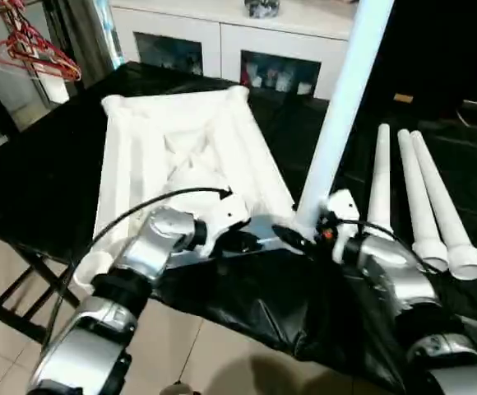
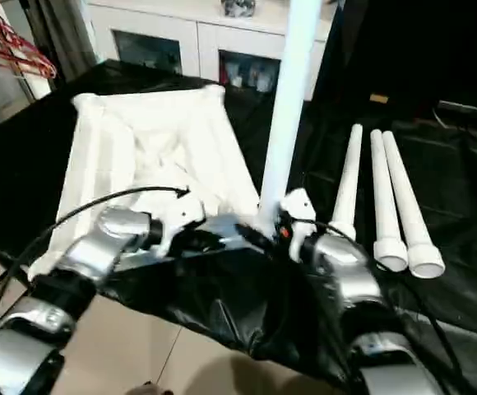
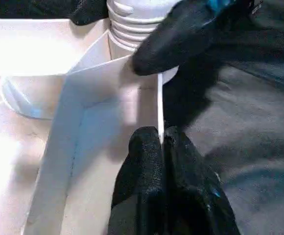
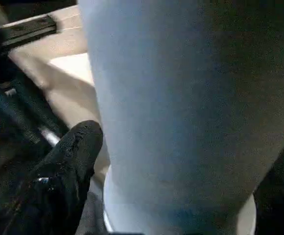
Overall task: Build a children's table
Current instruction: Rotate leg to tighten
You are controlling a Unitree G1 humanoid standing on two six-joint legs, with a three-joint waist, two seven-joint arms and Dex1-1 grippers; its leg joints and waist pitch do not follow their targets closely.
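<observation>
Three spare legs [image 1: 419,197] lie beside the upside-down top [image 1: 181,156] on black cloth [image 1: 41,181].

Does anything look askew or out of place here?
No: the standing leg is about upright in the tabletop's near corner socket, and only the camera's perspective makes it seem to lean. The three spare legs lie tidily side by side.

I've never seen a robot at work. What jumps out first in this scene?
A tall white leg stands upright in the near right corner of the upturned white tabletop, with the right gripper at its base. The left gripper pinches the tabletop's near rim. Three more legs lie side by side on the black cloth to the right.
</observation>
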